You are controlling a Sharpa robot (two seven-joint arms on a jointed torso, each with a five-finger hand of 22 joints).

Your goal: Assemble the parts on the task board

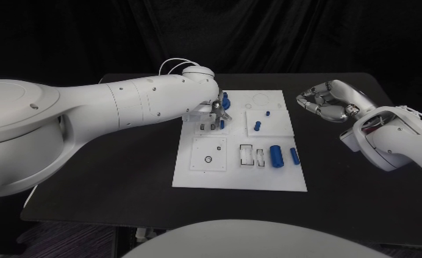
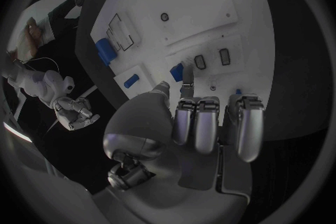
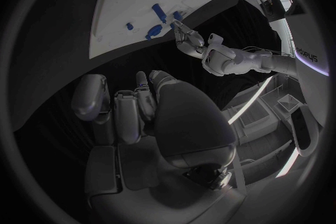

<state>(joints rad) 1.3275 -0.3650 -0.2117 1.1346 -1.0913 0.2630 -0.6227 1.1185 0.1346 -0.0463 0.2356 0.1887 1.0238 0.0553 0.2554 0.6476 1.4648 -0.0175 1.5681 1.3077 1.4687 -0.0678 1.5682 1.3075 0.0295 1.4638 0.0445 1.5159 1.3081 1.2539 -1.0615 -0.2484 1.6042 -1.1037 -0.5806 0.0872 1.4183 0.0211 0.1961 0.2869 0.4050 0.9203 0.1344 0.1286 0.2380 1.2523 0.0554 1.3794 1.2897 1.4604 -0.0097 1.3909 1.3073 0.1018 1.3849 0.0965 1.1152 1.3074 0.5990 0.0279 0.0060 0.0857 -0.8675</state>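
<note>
No writing can be read on the white task board [image 1: 239, 175], which lies in the middle of the black table [image 1: 343, 185]. The left hand [image 1: 214, 114] reaches over the board's far left part, its fingertips [image 2: 186, 87] beside a small blue part [image 2: 177, 72]; whether they pinch it is hidden. The right hand [image 1: 324, 103] hovers off the board's right edge, fingers curled in, holding nothing.

Lab: black-draped backdrop [image 1: 264, 20], black table [image 1: 132, 179]
</note>
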